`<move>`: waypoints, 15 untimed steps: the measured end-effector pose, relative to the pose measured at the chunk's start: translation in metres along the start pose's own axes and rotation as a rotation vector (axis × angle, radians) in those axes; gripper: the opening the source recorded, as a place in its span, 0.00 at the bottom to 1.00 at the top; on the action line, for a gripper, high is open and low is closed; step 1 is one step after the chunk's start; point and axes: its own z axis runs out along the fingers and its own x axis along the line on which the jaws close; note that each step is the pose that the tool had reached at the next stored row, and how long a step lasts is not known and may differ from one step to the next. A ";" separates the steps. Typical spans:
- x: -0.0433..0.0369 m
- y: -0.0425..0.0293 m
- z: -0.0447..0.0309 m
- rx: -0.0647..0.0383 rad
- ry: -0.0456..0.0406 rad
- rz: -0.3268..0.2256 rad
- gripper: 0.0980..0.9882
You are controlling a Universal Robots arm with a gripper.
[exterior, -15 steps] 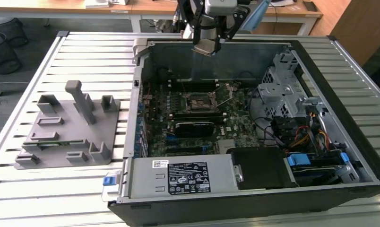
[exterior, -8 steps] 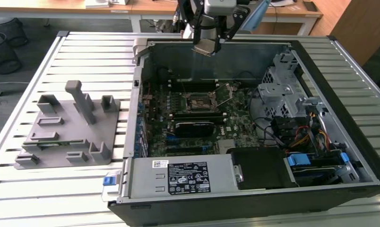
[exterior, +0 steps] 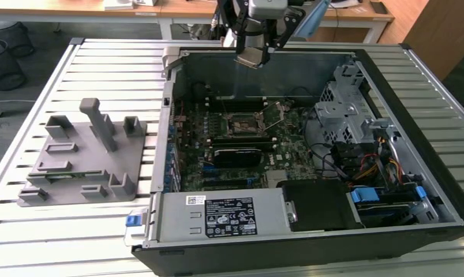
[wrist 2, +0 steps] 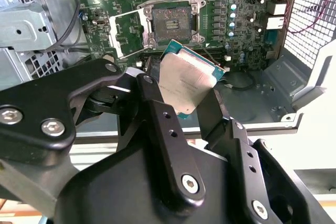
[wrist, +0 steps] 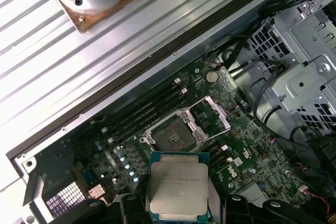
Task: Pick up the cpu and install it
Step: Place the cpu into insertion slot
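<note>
The cpu (wrist 2: 185, 83), a flat square chip with a silver top and a green-blue rim, is gripped between my two black fingers (wrist 2: 157, 114). My gripper (exterior: 251, 56) is shut on the cpu (exterior: 250, 57) and hangs above the far wall of the open computer case. In the first wrist view the cpu (wrist: 177, 187) sits just short of the motherboard socket (wrist: 173, 137), whose metal frame is swung open. The same open socket (wrist 2: 170, 22) lies beyond the chip in the second wrist view and at the middle of the board (exterior: 243, 124) in the exterior view.
The computer case (exterior: 294, 242) lies open on a slatted metal table (exterior: 109, 63). A grey fixture block (exterior: 89, 153) stands at the exterior view's left. Drive cages and cables (exterior: 355, 127) fill the case's right side. A power supply (exterior: 224, 216) sits at its near edge.
</note>
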 end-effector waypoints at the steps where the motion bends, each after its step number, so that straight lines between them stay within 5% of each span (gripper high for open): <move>1: 0.0000 0.0000 0.0000 0.000 -0.0001 0.002 0.48; 7: 0.0000 0.0000 0.0001 -0.001 -0.0013 0.020 0.48; 15: 0.0001 0.0001 0.0006 -0.003 -0.0089 0.140 0.48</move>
